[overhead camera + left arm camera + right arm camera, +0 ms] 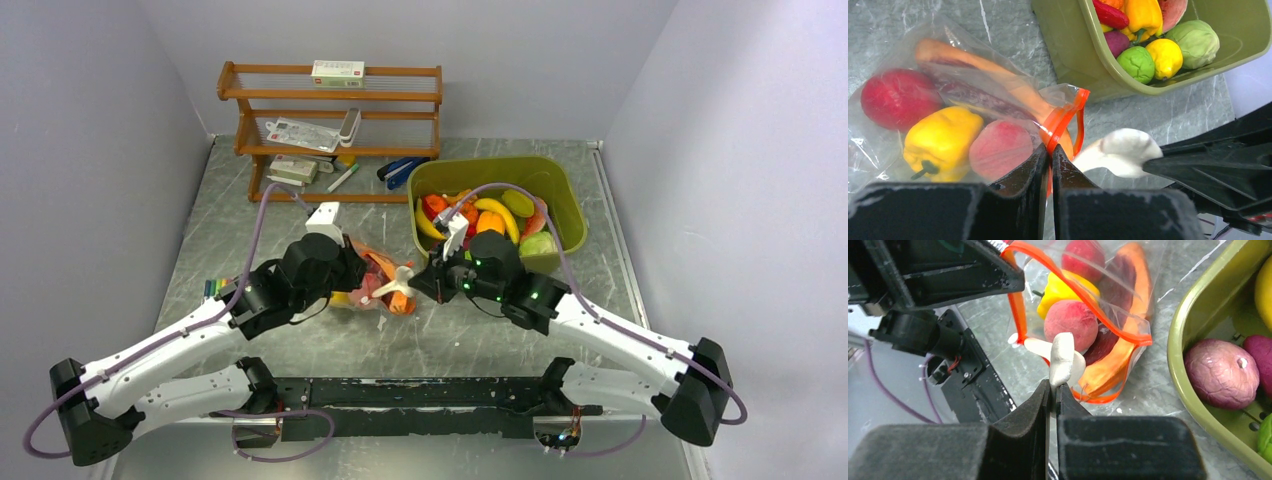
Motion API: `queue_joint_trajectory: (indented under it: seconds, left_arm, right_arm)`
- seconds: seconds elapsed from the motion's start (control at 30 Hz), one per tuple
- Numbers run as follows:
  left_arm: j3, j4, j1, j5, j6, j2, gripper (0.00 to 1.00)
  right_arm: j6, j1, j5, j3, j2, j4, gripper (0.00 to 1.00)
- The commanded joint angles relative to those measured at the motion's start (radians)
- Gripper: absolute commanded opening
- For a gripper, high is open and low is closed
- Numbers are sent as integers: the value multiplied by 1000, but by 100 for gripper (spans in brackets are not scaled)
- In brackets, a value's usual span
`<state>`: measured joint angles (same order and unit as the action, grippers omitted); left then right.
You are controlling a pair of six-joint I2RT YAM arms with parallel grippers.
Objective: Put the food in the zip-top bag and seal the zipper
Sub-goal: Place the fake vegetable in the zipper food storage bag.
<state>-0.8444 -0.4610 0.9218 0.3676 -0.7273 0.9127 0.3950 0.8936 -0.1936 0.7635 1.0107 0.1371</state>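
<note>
Two tight pinches, one on each side.
My left gripper (1049, 152) clamps the zipper (1064, 116) of the zip-top bag (963, 42) lying beside the green tub (1083, 60); my right gripper (1054, 387) nips a white food piece (1063, 357) at its opening.

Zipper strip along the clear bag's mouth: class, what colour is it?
The zipper is red-orange, shown best in the left wrist view.

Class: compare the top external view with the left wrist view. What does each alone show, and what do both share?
Top external only: the wooden rack and the marker pens. Left wrist only: the left gripper shut on the zipper. Both: the zip-top bag holding food, the green tub and a white toy piece at the bag's mouth.
</note>
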Motion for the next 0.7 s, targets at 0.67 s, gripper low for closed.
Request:
queue_joint_trajectory:
  seconds: [0.67]
  left_arm:
    - [-68,-93,-6,21,-70,-65,7]
  right_arm:
    - [-123,270,569,32,417,-604,0]
